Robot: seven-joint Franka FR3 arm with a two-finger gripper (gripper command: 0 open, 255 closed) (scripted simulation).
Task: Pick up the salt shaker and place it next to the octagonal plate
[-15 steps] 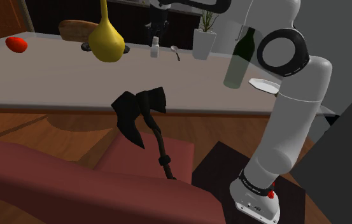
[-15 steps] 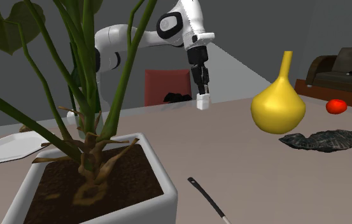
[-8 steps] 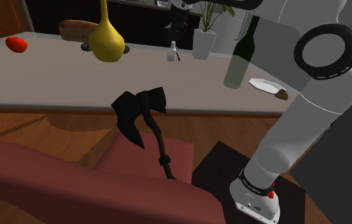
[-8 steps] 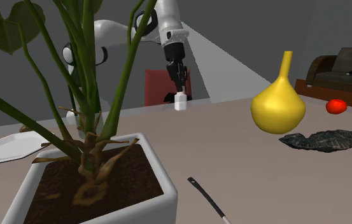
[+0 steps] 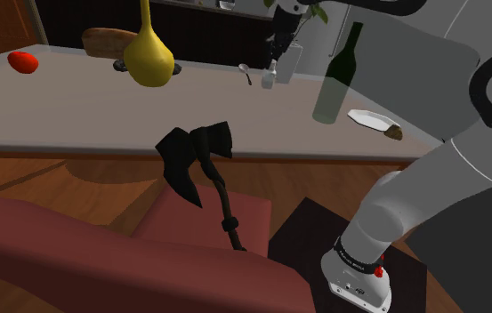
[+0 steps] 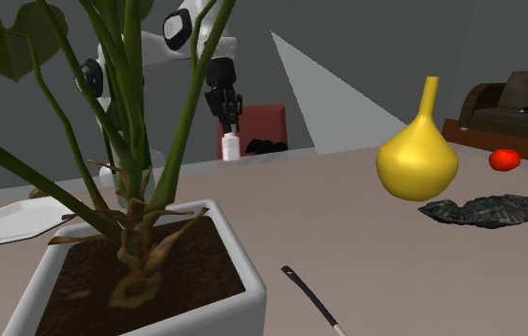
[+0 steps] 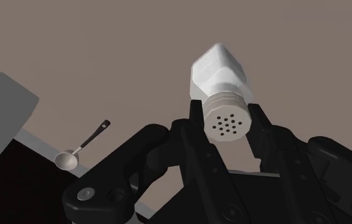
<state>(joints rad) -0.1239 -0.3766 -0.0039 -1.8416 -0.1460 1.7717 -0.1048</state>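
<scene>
Black claw point(image 7: 226, 116) clasps a white salt shaker point(image 7: 221, 76); wrist view shows its perforated cap point(image 7: 226, 127), second exterior view the white plate point(image 6: 6, 225).

One salt shaker point(image 7: 222, 79), one octagonal plate point(image 5: 368, 117), one green bottle point(image 5: 334, 82), one spoon point(image 7: 79, 150), one yellow long-necked vase point(image 5: 149, 59), one red round thing point(image 5: 23, 61) (small, glossy), one potted plant point(image 6: 142, 224), one black axe point(image 5: 195, 160).
</scene>
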